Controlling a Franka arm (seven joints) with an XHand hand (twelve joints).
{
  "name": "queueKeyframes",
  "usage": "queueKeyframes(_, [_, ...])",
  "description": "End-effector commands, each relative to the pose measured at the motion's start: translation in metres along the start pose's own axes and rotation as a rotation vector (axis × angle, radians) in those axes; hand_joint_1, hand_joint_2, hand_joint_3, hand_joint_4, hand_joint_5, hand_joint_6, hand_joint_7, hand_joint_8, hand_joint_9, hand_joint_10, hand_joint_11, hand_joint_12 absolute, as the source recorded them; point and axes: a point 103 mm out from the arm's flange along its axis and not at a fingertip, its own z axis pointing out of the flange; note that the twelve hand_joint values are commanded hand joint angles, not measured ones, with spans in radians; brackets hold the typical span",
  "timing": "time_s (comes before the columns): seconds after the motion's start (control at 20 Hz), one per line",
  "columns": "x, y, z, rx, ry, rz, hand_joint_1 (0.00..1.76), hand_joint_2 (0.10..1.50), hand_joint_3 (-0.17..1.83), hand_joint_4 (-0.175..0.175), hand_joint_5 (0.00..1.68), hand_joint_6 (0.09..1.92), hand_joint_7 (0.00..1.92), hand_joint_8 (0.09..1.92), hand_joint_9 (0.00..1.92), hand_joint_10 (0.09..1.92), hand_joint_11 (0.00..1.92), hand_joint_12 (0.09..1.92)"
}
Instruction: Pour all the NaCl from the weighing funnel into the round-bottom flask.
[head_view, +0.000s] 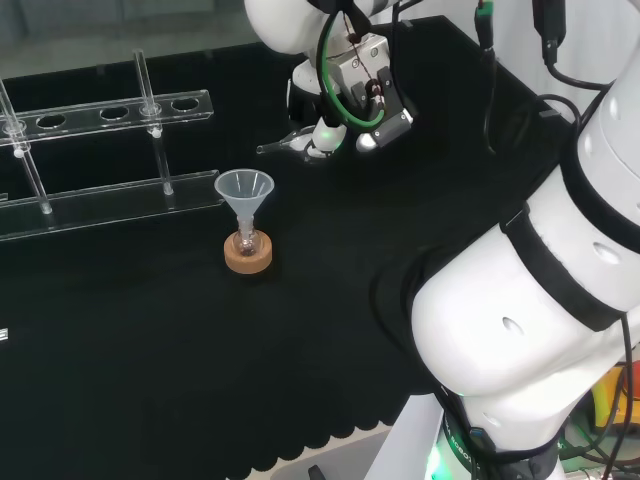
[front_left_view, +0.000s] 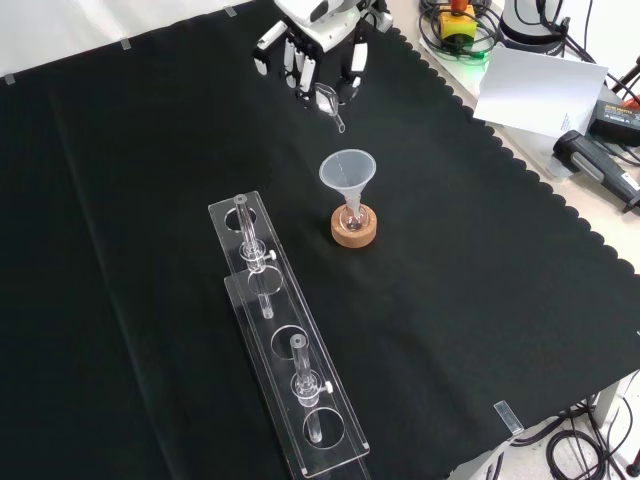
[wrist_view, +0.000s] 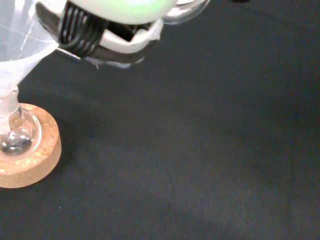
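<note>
A small round-bottom flask stands on a cork ring mid-cloth, with a clear plastic funnel in its neck. The hand hovers to the right of the flask in the head view, above it in the front view. Its fingers are curled round the clear weighing funnel, whose thin spout points toward the plastic funnel but stays short of it. I cannot see any powder in it.
A clear acrylic tube rack with two glass tubes lies left of the flask in the head view, nearer in the front view. The cloth's scalloped edge runs at the front view's right, with papers and cables beyond.
</note>
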Motion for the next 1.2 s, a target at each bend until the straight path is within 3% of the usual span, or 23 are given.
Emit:
queueKeyframes(0.05, [-0.0001,0.0051,0.0024,0.019,-0.011,-0.005,1.12,0.65,0.63,0.175,1.32,0.56,1.60,0.26,1.24,0.14,0.00,1.43])
queueKeyframes(1.2, [-0.0078,0.0054,0.0048,0.054,-0.041,-0.002,1.12,0.63,0.68,0.175,1.32,0.58,1.63,0.24,1.26,0.13,0.00,1.43])
